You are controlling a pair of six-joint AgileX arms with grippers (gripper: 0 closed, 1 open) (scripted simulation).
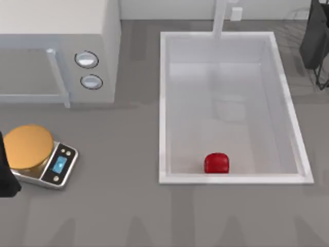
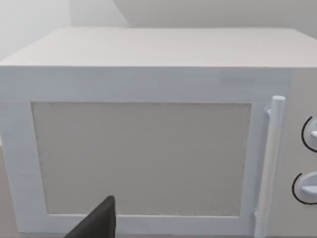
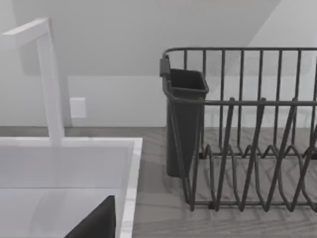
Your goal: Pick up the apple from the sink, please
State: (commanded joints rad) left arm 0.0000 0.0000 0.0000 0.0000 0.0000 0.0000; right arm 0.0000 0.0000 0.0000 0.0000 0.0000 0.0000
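The red apple point(image 1: 217, 163) lies on the floor of the white sink point(image 1: 231, 179), close to the basin's front wall and a little left of its middle. Neither gripper is near it. My left arm point(image 1: 6, 170) sits parked at the table's far left edge, beside the scale. My right arm point(image 1: 316, 41) is out of the top view. A dark part of the left gripper point(image 2: 96, 223) faces the microwave door, and a dark part of the right gripper point(image 3: 96, 223) hangs over the sink's rim point(image 3: 130, 188).
A grey-white microwave point(image 1: 56, 46) with two knobs stands at the back left. A scale point(image 1: 59, 164) carries an orange plate point(image 1: 28, 146) at the front left. The faucet post point(image 1: 220, 18) rises behind the sink. A dark wire dish rack point(image 3: 247, 148) stands to the sink's right.
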